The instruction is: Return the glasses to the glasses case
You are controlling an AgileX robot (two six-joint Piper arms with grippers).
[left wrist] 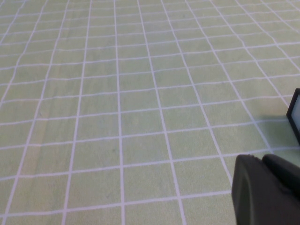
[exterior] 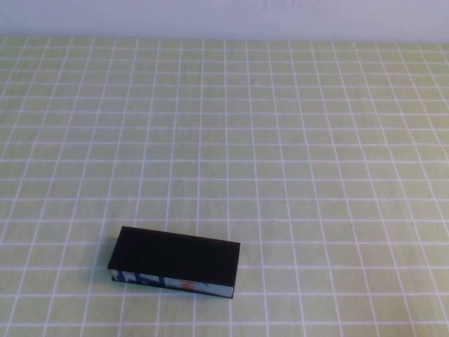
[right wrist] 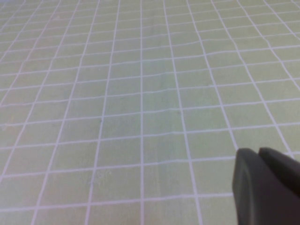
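You see the glasses case [exterior: 174, 262] lying on the green checked tablecloth [exterior: 316, 168] in the high view, at the near edge of the table and to the robot's left of centre. Its flat black lid is down, so the inside is hidden from you. The long side facing the robot carries the blue, white and orange print. The case sits slightly askew to the white grid lines, with its right end a little nearer the robot than its left. Nothing touches it, and the cloth lies flat all around it. Beyond the far edge of the cloth you see a pale wall [exterior: 224, 15].

Neither arm reaches into the high view. You find the left gripper [left wrist: 265, 190] only in the left wrist view, as a dark rounded bulk low in one corner, above the cloth. It is clenched shut on nothing. At the edge of that same picture a dark-rimmed object [left wrist: 295, 115] with a pale face is cut off by the frame. You cannot tell what it is from so little of it.

The right gripper [right wrist: 263, 187] shows the same way in the right wrist view, as a dark shape in one corner over bare checked cloth. It is shut on nothing too.
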